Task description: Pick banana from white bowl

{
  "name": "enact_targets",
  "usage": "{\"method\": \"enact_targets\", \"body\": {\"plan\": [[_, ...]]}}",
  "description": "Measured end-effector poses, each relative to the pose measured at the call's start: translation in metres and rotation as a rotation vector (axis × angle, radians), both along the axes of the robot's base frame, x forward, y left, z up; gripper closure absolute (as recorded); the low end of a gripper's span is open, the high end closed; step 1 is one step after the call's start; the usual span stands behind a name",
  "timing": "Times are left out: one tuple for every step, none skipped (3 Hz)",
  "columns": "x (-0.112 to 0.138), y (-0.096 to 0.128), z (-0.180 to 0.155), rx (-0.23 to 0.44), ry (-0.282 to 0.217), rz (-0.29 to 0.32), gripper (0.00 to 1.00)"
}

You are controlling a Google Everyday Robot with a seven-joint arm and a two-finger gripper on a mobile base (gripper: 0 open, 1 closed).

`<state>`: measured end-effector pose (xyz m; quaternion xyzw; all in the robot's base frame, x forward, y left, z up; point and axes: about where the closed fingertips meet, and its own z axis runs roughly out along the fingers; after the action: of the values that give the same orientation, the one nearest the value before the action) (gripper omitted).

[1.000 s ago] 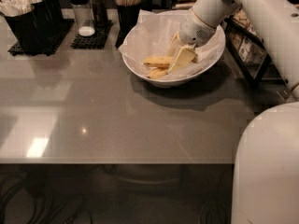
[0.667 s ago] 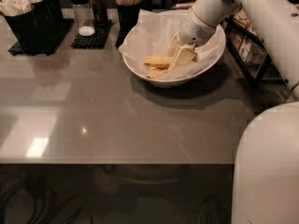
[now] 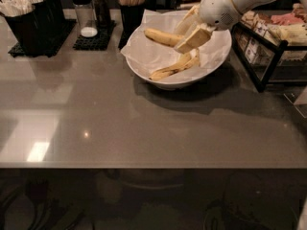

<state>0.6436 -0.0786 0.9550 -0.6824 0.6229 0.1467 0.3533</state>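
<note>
The white bowl (image 3: 159, 82) with its crumpled paper liner stands on the grey table at the back, right of centre. My gripper (image 3: 188, 34) hangs over the bowl's right half, coming in from the upper right. It is shut on the right end of the banana (image 3: 162, 36), a thick, nearly straight yellow one. The banana is held roughly level, a little above the liner, pointing left. The thinner curved bananas (image 3: 175, 67) still lie in the bowl, just below the gripper.
Behind the bowl are a black holder of wooden sticks (image 3: 131, 5), a salt shaker (image 3: 84, 16) on a black mat, and a black holder of white utensils (image 3: 28, 19) at far left. A black wire rack of packets (image 3: 271, 40) stands close to the bowl's right.
The gripper has risen from the bottom of the bowl, and the banana has come up with it, off the liner. The curved bananas stay in the bowl.
</note>
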Motion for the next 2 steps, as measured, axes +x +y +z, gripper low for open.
{"method": "enact_targets", "body": {"plan": [[-0.029, 0.010, 0.058, 0.039, -0.216, -0.002, 1.00], [-0.059, 0.006, 0.088, 0.145, -0.332, 0.024, 1.00]]}}
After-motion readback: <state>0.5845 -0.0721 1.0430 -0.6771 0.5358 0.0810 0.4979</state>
